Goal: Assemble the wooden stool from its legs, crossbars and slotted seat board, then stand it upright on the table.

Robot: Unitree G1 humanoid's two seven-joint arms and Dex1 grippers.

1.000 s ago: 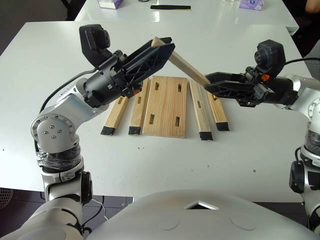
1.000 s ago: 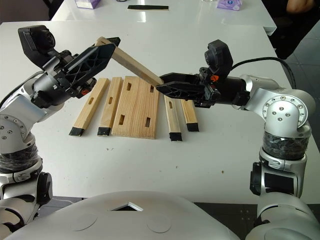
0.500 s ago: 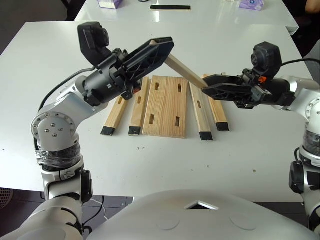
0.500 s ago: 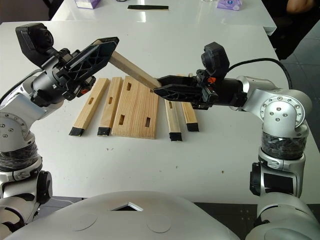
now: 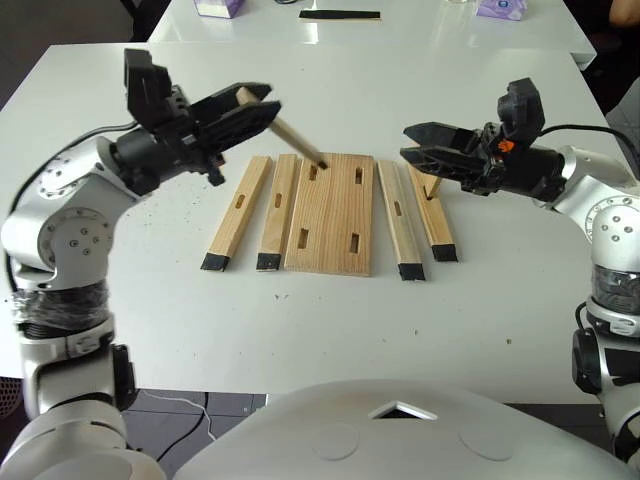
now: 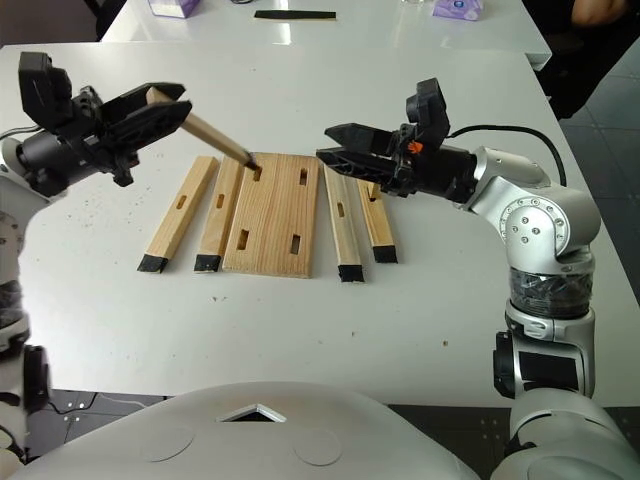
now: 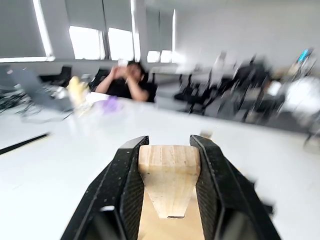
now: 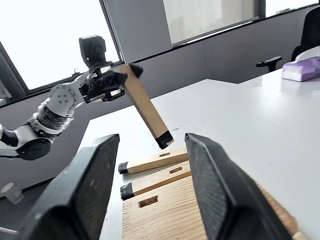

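Observation:
My left gripper [image 5: 262, 103] is shut on the top end of a wooden leg [image 5: 290, 135]. The leg slants down to the right, and its black-tipped end hangs in the air above the slotted seat board [image 5: 330, 215]. In the left wrist view both fingers [image 7: 122, 185] clamp the leg [image 7: 169, 185]. The board lies flat, with two legs [image 5: 240, 210] on its left and two [image 5: 397, 220] on its right. My right gripper [image 5: 408, 143] is open and empty above the right-hand legs. The held leg [image 8: 145, 107] hangs beyond its spread fingers [image 8: 95, 185].
The white table [image 5: 330, 330] has bare room in front of the parts and to both sides. A second table behind carries a black strip [image 5: 340, 14] and small boxes [image 5: 220, 8].
The left arm swung left and moved the leg's free end away from the right gripper's tips. The right gripper has drawn slightly back.

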